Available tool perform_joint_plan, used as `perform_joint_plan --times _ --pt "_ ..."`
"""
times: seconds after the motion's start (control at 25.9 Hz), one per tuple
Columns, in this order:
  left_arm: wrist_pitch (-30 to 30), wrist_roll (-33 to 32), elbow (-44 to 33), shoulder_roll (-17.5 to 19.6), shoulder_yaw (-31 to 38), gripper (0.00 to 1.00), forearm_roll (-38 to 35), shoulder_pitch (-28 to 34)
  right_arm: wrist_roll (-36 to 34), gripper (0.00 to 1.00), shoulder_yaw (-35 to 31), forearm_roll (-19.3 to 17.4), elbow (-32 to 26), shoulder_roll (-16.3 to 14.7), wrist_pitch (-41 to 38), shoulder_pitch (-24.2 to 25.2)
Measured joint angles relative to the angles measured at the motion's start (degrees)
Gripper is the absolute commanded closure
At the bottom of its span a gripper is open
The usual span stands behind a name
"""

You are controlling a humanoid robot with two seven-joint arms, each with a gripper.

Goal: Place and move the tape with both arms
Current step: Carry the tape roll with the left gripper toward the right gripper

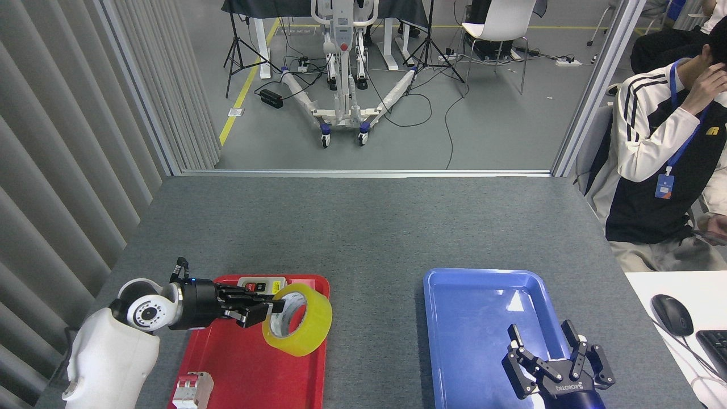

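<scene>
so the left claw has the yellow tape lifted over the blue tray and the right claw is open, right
Not quite. In the head view the left claw holds the yellow tape lifted over the red tray, not the blue tray. The right claw is indeed open.

The tilted tape [298,319] and the left pincer [271,307] hide most of the grey switch box [260,282] behind them, and one fingertip is lost inside the roll's core. The small white breaker [192,390] and the right pincer's [545,347] wrist are cut off by the bottom edge. The keyboard [713,347] runs off the right edge.
</scene>
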Motion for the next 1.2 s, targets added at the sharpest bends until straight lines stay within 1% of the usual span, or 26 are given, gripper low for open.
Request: perform_joint_plan --times 0.08,0.15,0.31,0.39,0.46,0.66,0.89,1.08,1.2 --pt "-0.61 0.14 0.79 -1.98 0.94 1.0 4.52 0.25 -0.71 0.0 -0.09 0.25 -0.01 -0.87 -5.55 0.39" --pt "-0.87 0.1 2.17 -4.55 1.39 1.0 7.08 0.35 -3.75 0.0 -0.15 0.98 -0.32 -2.14 -12.34 0.68" --pt "-1.1 -0.19 5.31 -9.65 1.38 1.0 8.55 0.63 -9.91 0.0 0.59 3.92 -1.58 -4.3 -21.83 1.61" --pt "-1.1 -0.24 5.87 -10.93 1.02 1.0 8.59 0.67 -11.04 0.0 1.44 4.87 -2.33 -4.77 -26.39 1.96" --pt "-1.1 -0.25 6.19 -11.65 0.67 1.0 8.59 0.7 -11.63 0.0 2.14 5.28 -3.15 -5.02 -28.99 2.21" --pt "-1.11 -0.26 6.13 -12.34 -0.25 1.0 8.83 1.52 -11.88 0.0 3.56 5.51 -4.06 -4.82 -31.04 3.08" --pt "-1.13 -0.26 4.77 -13.2 -2.1 1.0 8.89 2.4 -11.81 0.0 7.16 5.27 -3.57 -4.56 -31.39 2.56" --pt "-1.14 -0.12 0.61 -14.58 -4.65 1.0 8.86 5.16 -11.52 0.0 10.62 4.62 -1.47 -3.43 -31.41 1.06" --pt "-1.14 0.24 -0.56 -15.08 -5.23 1.0 8.95 5.91 -11.47 0.0 12.98 4.04 -0.01 -2.74 -30.9 -0.03"
